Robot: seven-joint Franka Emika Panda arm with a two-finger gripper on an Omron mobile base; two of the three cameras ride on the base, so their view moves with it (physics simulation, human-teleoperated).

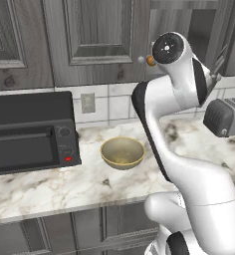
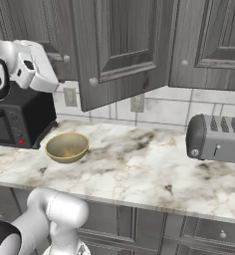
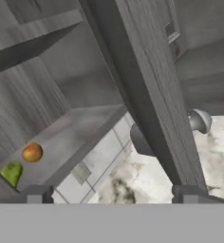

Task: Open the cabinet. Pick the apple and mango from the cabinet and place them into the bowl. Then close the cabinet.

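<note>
gripper point(image 3: 111, 194) with jaws spread wide and nothing between them, its two dark tips framing the free edge of the swung-open door of the cabinet point(image 2: 124, 45); the door's round pale knob point(image 3: 200, 120) sits just above the right tip. beyond the door edge, to the left in the hand view, lies the bare cabinet shelf point(image 3: 76, 128), carrying the mango point(image 3: 11, 172) and, just beside it and farther in, the apple point(image 3: 32, 153); the two fruits are close together, whether touching cannot be told. both therefore lie off to the hand's left, past the door, so the coming reach would probably have to clear the door edge first. the mango's long axis cannot be judged. on the counter point(image 2: 139, 164) below, the bowl point(image 1: 122, 152) stands empty between the black microwave point(image 1: 30, 130) and the toaster point(image 2: 216, 138). no legible writing or brand marks.
</note>
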